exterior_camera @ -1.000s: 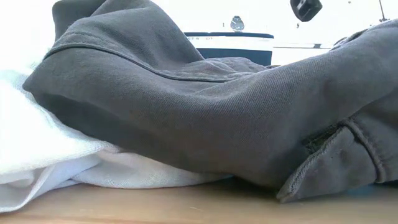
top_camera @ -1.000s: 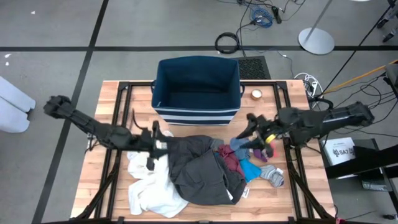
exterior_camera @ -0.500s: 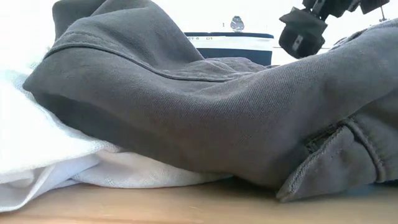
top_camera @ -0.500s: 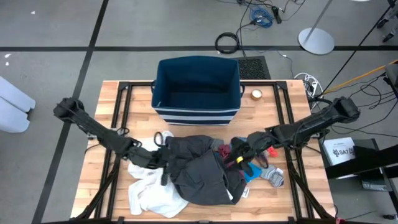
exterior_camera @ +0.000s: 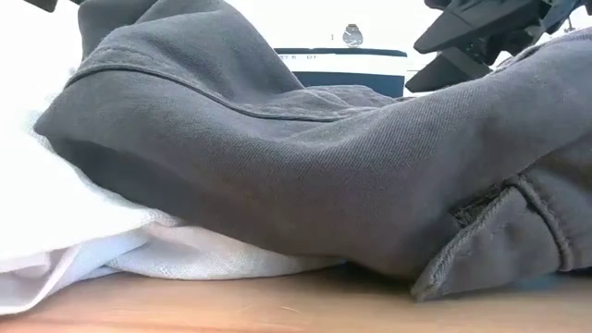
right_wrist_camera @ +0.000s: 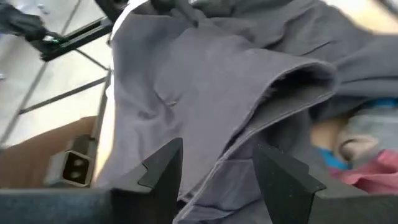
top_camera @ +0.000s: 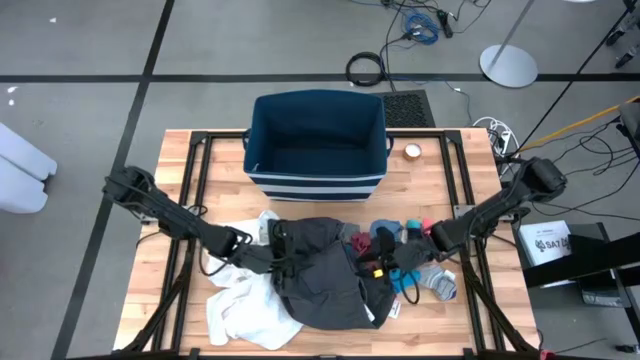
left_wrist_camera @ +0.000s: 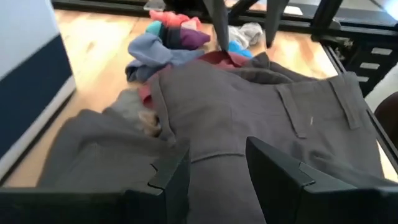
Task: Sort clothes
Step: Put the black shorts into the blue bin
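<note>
Heaped on the table's near half, in front of the bin: dark grey garment on top, white one spilling out beside and under it. Left gripper low at the grey garment's left edge, fingers spread, grey fabric lying between them. Right gripper at its right edge, fingers parted over a grey fold. Just beyond, to the right: maroon, blue and red pieces, grey socks.
</note>
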